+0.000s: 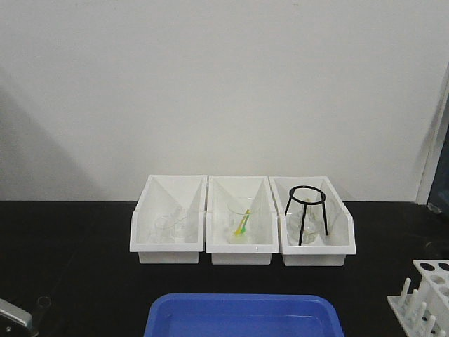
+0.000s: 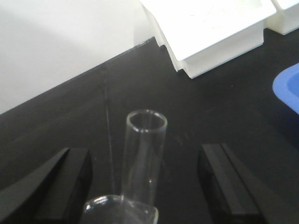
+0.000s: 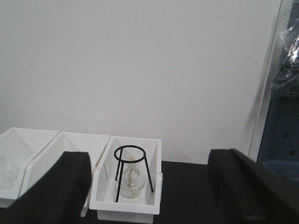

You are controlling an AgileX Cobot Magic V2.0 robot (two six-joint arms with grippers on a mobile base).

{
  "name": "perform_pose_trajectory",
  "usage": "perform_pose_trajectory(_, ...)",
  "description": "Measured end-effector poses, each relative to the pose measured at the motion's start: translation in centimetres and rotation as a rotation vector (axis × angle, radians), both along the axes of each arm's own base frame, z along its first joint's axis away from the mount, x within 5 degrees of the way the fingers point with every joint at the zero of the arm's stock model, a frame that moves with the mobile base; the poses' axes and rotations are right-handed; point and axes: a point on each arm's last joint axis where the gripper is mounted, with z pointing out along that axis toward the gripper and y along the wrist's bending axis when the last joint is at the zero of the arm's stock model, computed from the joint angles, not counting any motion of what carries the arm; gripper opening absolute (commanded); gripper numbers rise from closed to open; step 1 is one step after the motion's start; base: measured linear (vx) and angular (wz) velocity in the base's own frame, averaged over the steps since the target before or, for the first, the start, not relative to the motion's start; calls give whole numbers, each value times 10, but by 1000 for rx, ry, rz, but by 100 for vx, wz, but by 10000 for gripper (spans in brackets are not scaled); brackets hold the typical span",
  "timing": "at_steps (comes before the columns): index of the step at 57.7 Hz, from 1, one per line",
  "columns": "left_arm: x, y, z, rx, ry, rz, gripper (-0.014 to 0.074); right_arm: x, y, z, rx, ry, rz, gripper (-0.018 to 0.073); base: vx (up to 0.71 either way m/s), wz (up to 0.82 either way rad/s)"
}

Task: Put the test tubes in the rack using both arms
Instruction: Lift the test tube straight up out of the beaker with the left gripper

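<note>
The white wall (image 1: 210, 84) closes off the whole far side. Beneath it the black table (image 1: 70, 246) runs the full width of the scene. The table's left half is open dark surface, which gives you the widest room to move. On the right, a grey upright frame (image 3: 266, 93) bounds the scene.

The blue tray (image 1: 238, 300) sits centred at the near edge, with its near part cut off by the picture. The three white bins (image 1: 242, 257) stand side by side at the wall, each close against its neighbour. A strip of open table separates their fronts from the tray's far rim.

The rack (image 1: 433, 277) stands at the near right corner, well apart from the bins and partly out of view. Its white pegs are on the near-left side. A black tripod (image 1: 303, 225) stands in the right bin over a small glass flask (image 3: 131, 182).

At the near left, the beaker (image 2: 100, 201) shows only its rim at the bottom edge of the left wrist view. One test tube (image 2: 145, 140) rises out of it, open rim up.

The left gripper (image 2: 145, 151) is spread wide, with one finger on each side of the tube and neither touching it. The right gripper (image 3: 149, 156) is also spread wide, with nothing between its fingers. It is raised above the table and faces the bins.
</note>
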Motion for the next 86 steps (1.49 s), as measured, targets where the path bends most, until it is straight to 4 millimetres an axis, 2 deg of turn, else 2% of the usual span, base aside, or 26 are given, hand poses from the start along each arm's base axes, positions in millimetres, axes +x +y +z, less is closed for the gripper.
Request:
perform_pose_trajectory(12,7,0,-10,11,-41,7,568,0,0,-1,-1,8,-1,573,0,0)
perform_pose_trajectory(20,9,-1,-13,15,-64,10,507,0,0,-1,-1,10,-1,573,0,0)
perform_pose_trajectory(26,9,0,-12,14,-86,12,379,0,0,-2,-2,23,-2,573,0,0)
perform_pose_trajectory(27,10,0,-10,13,-101,13,153,0,0,-3,-3,37,-3,573,0,0)
perform_pose_trajectory(34,10,0,-10,15,-108,12,-18,0,0,-4,-3,41,-3,573,0,0)
perform_pose_trajectory(53,9,0,-3,9,-148,14,-20,0,0,-4,-3,43,-3,568,0,0)
perform_pose_trajectory(66,1,2,30,-23,-252,15,-20,0,0,-4,-3,44,-3,568,0,0)
perform_pose_trajectory(76,-12,4,57,-52,-289,9,-20,0,0,-4,-3,48,-3,568,0,0)
perform_pose_trajectory(86,-23,4,87,-108,-260,-8,-20,0,0,-4,-3,49,-4,568,0,0)
